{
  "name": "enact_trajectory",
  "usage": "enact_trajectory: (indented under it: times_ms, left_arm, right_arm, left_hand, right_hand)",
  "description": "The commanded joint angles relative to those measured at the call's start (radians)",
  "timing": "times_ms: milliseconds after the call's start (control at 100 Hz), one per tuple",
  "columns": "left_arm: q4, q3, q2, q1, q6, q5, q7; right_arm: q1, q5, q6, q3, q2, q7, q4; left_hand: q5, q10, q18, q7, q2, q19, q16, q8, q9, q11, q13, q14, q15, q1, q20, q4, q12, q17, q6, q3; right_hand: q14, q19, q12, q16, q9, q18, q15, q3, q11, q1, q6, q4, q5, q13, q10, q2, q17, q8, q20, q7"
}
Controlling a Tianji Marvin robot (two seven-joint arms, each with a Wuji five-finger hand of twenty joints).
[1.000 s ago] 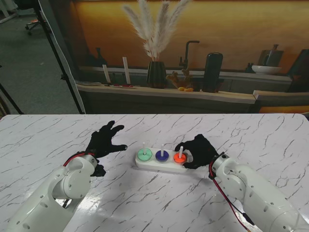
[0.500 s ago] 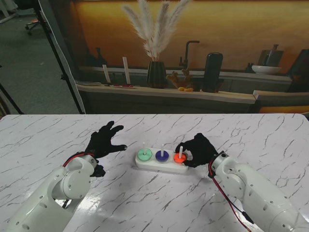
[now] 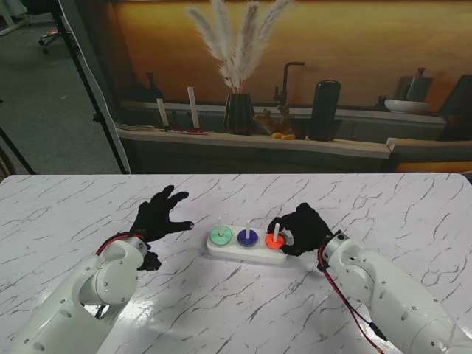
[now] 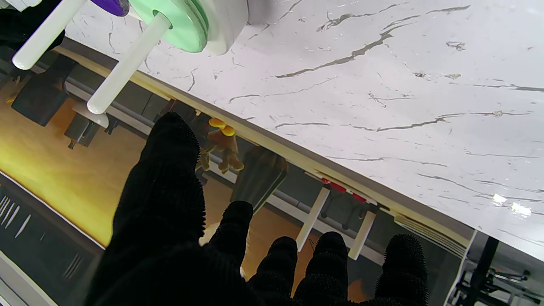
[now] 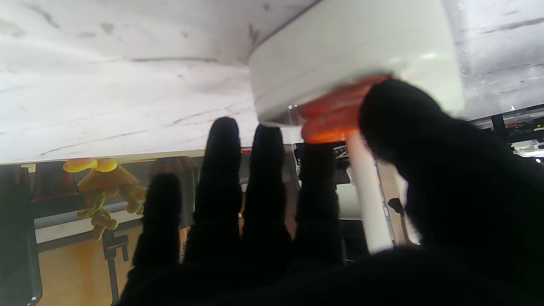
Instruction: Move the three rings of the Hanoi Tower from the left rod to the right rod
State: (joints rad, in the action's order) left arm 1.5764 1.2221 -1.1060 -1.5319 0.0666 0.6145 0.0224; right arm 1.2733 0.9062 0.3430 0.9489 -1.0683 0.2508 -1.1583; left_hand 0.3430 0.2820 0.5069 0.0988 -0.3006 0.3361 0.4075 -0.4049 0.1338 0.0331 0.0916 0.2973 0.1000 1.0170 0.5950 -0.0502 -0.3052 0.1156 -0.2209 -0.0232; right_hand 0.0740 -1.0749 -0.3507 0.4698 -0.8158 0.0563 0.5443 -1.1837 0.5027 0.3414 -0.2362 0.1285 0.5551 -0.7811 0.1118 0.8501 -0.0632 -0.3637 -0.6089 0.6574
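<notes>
The white Hanoi base (image 3: 228,250) lies across the table's middle. A green ring (image 3: 220,236) sits on its left rod, a purple ring (image 3: 246,237) on the middle one, and an orange ring (image 3: 273,241) on the right rod. My right hand (image 3: 302,228) curls round the base's right end. In the right wrist view its thumb (image 5: 408,123) presses on the orange ring (image 5: 331,114), the index finger lies at the ring's other side, and the ring rests on the base (image 5: 348,42). My left hand (image 3: 158,214) hovers open, left of the base, fingers spread. The left wrist view shows the green ring (image 4: 182,21).
The marble table (image 3: 221,310) stretches wide on all sides of the base. Behind its far edge runs a low shelf with a dark vase of pampas grass (image 3: 238,110), a black cylinder (image 3: 324,110) and small ornaments.
My right hand has closed slightly at the base's right end, its thumb and index staying at the orange ring. The left hand has barely moved.
</notes>
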Motion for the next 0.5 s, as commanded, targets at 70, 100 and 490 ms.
enact_trajectory:
  times_ms: [70, 100, 490]
  left_arm:
    - [-0.001, -0.001, -0.003, -0.006, -0.013, -0.007, -0.013]
    - [-0.002, -0.001, -0.004, -0.006, -0.013, -0.007, -0.013]
    - [-0.003, 0.002, -0.005, -0.007, -0.015, -0.017, -0.011]
  right_arm:
    - [0.011, 0.007, 0.006, -0.008, -0.004, -0.014, 0.002]
    - [0.011, 0.007, 0.006, -0.008, -0.004, -0.013, 0.002]
    - [-0.001, -0.002, -0.007, -0.027, -0.012, 0.016, 0.018]
  left_hand:
    - [0.014, -0.019, 0.011, 0.001, 0.027, -0.045, -0.01, -0.005, 0.02, -0.006, -0.002, -0.015, -0.024, -0.013, -0.011, 0.028, -0.013, 0.012, 0.027, 0.025]
    - [0.013, -0.02, 0.011, 0.001, 0.027, -0.045, -0.011, -0.005, 0.02, -0.007, -0.003, -0.016, -0.025, -0.013, -0.011, 0.028, -0.012, 0.012, 0.027, 0.025]
    - [0.013, -0.02, 0.011, 0.0, 0.03, -0.049, -0.011, -0.005, 0.02, -0.007, -0.003, -0.017, -0.025, -0.016, -0.009, 0.029, -0.012, 0.012, 0.028, 0.026]
  right_hand:
    - [0.018, -0.013, -0.037, 0.015, -0.045, 0.328, 0.007, -0.043, 0.07, 0.025, 0.006, 0.004, -0.009, -0.005, 0.058, 0.082, 0.016, -0.017, -0.016, 0.025]
    - [0.017, -0.013, -0.038, 0.015, -0.046, 0.329, 0.008, -0.047, 0.071, 0.026, 0.006, 0.006, -0.007, -0.005, 0.057, 0.089, 0.017, -0.017, -0.017, 0.026]
    - [0.045, -0.046, -0.082, 0.05, -0.163, 0.313, 0.082, -0.02, 0.116, 0.082, -0.044, 0.067, 0.097, -0.068, 0.074, -0.064, 0.0, -0.043, -0.045, 0.091]
